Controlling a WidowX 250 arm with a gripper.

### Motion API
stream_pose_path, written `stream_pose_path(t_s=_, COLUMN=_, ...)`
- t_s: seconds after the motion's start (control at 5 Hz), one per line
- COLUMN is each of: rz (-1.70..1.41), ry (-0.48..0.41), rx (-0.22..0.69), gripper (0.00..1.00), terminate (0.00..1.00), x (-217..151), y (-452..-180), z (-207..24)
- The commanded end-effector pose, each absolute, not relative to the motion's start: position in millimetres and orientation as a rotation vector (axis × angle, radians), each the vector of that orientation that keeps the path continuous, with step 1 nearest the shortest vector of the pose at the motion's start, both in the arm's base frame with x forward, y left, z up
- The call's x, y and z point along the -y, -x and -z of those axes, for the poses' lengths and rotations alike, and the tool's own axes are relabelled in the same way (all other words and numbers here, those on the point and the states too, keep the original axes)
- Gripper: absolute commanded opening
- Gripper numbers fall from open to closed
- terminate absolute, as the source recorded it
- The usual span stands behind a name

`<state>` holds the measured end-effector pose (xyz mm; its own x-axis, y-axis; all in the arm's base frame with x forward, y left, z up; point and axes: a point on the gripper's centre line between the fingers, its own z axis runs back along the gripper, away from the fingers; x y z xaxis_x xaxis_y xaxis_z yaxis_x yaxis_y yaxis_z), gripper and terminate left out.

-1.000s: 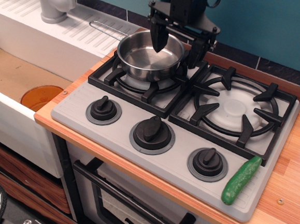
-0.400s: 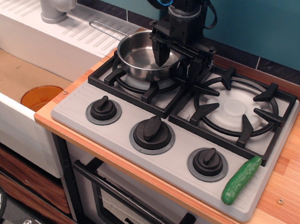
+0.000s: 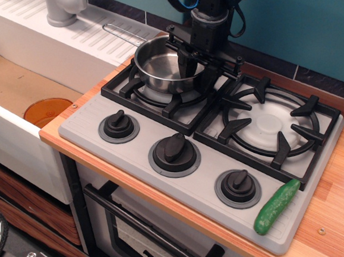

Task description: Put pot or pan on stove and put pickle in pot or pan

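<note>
We saw the gripper had dropped and its fingers narrowed onto the saucepan rim at three o'clock, seemingly pinching it; the pickle waited untouched.

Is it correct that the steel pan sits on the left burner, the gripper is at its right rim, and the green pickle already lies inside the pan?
Not quite. The pan is on the left burner of the stove, and the gripper is at its right rim, but the pickle is not inside it. The observation.image view shows it lying at the stove's front right corner, beside the right knob.
</note>
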<state>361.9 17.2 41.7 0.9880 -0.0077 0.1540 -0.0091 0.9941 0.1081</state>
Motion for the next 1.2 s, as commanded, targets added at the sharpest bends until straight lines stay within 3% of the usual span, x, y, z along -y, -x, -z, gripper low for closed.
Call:
stream_pose_path(t_s=0.0, rz=-0.006, ry=-0.101, rx=0.191, gripper=0.00, terminate=0.00, x=-12, y=-374, z=-74)
stream_pose_path(t_s=0.2, rz=0.004, ry=-0.089, rx=0.206, gripper=0.00, terminate=0.00, x=-9, y=-380, z=-82)
stream_pose_path(t_s=0.6, rz=-0.004, ry=-0.098, rx=0.153, gripper=0.00, terminate=0.00, x=3, y=-377, z=-118)
stream_pose_path(t_s=1.0, rz=-0.034, ry=-0.109, rx=0.123, gripper=0.00, terminate=0.00, x=47, y=-374, z=-139)
